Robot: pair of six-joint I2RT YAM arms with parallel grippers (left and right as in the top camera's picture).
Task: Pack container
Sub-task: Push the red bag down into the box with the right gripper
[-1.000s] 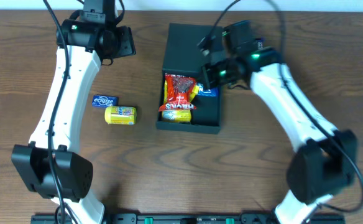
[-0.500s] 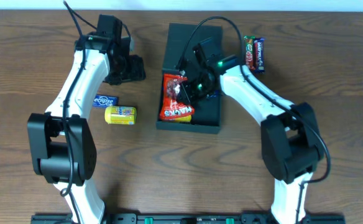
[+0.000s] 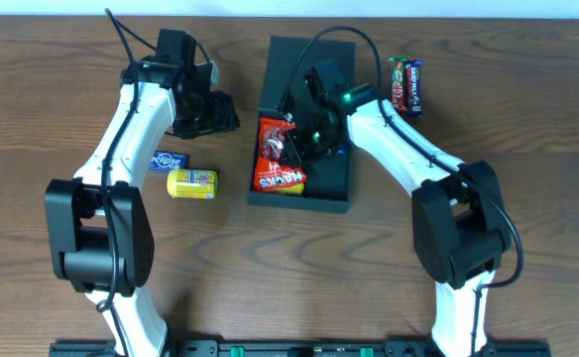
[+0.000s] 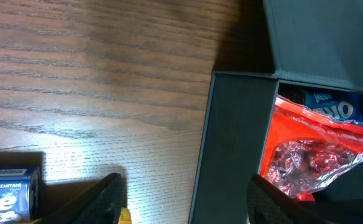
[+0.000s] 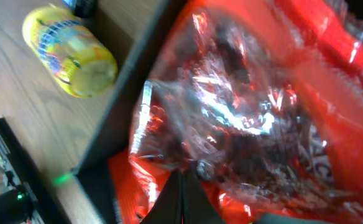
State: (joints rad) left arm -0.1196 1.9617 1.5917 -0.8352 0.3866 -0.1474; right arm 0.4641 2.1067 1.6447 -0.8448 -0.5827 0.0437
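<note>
Wooden table [image 3: 61, 297], brown grain, viewed from overhead. At centre, container [image 3: 301, 203]: dark rectangular box, flap lid [image 3: 289, 64] laid open on the far side. Inside, against the left wall, red snack packet [image 3: 280, 171]. Noted down in the box at that packet's far end: right gripper [image 3: 297, 146] (spread of the fingers not readable from this height). Over bare wood just left of the container, clear of it: left gripper [image 3: 216, 111]. Further left on the table, blue mint box [image 3: 168, 160], with yellow tube [image 3: 191, 183] just near of it. Right of the lid, two dark candy bars [image 3: 405, 84] side by side.

Left wrist view: fingers [image 4: 104, 196] spread wide, holding nothing; table and the container's left wall seen beyond them. Red packet crumpled inside the box, blue biscuit packet [image 4: 327, 107] tucked at its far side under the hinge of the lid. Mint box at the near left edge, partly cut off.

Right wrist view: fingertips [image 5: 181, 199] drawn together to a point, pressed against the clear crinkled film of the red packet. Packet fills most of the view. Container wall dark along the left, yellow tube on the wood beyond it.
</note>
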